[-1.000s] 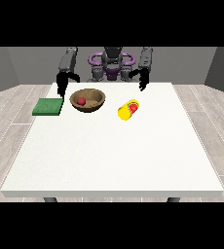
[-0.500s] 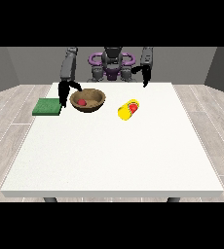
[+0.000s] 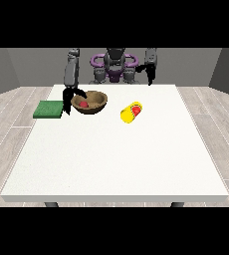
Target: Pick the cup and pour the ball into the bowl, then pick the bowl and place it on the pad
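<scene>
You are on the bowl step: the red ball [image 3: 83, 104] lies in the bowl [image 3: 89, 102], the hand at the view's left [image 3: 67, 101] hangs open, ungrasping, beside its pad-side rim, so close there next.

One front view — across the table [image 3: 116, 164], facing the robot [image 3: 114, 64], high up.

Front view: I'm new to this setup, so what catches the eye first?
A yellow cup lies on its side mid-table. Left of it a brown bowl holds a red ball, with the hand at the view's left at its rim and a green pad beyond.
</scene>
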